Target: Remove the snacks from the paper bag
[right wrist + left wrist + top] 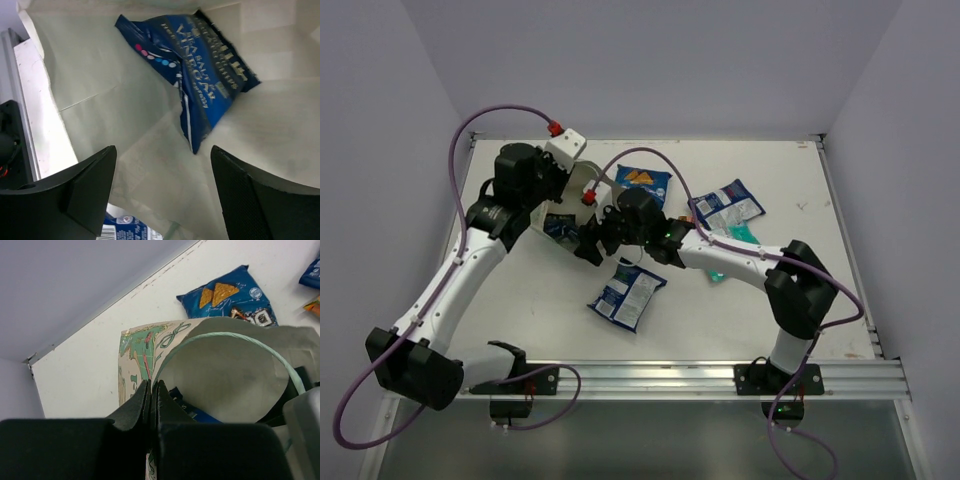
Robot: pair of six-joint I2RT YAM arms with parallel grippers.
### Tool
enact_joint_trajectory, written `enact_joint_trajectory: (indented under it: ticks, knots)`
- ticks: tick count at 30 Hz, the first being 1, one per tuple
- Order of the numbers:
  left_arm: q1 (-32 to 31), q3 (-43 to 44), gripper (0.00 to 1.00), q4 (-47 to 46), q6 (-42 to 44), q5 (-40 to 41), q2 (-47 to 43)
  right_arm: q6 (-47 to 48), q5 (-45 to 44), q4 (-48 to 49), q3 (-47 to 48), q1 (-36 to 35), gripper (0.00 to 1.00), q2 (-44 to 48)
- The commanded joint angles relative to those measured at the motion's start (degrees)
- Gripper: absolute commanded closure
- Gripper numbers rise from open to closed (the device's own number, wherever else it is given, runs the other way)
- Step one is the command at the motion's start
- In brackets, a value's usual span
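Note:
The paper bag [576,186] lies on its side at the back left, mouth toward the right arm. My left gripper [552,188] is shut on its rim; the left wrist view shows the fingers [151,392] pinching the mint-printed edge, with the cream inside [225,375] behind. My right gripper [590,243] is open at the bag's mouth [162,155], empty. A blue packet [200,70] lies inside the bag ahead of it, apart from the fingers, and also shows in the left wrist view [195,412]. Outside lie a blue chip packet [642,183] and a blue packet [627,295].
A blue-and-white packet [728,208] and a teal-green packet [740,238] lie right of centre, beside the right forearm. The table's back wall runs just behind the bag. A metal rail [700,375] borders the near edge.

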State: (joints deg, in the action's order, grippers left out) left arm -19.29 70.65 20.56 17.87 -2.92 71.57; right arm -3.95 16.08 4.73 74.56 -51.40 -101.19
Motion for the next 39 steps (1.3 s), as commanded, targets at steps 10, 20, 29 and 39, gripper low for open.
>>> enact_joint_trajectory:
  ticks: [10, 20, 29, 39]
  knots:
    - [-0.14, -5.09, 1.0, -4.03, -9.69, -10.96, -8.38, 1.39, -5.96, 6.69, -2.41, -1.87, 0.21, 1.7]
    - [-0.14, -4.82, 1.0, -3.95, -11.71, -13.95, -8.64, 5.61, -8.69, 9.77, 2.34, -1.87, 0.27, -6.12]
    - [-0.22, -6.67, 1.0, -2.72, -10.13, -9.74, -9.26, 6.75, -8.34, 10.04, 0.76, -1.86, 1.0, 0.61]
    - [-0.22, -8.95, 1.0, -5.0, -9.96, -4.38, -8.55, 15.01, -6.76, 0.37, 5.23, -1.87, 1.0, 19.52]
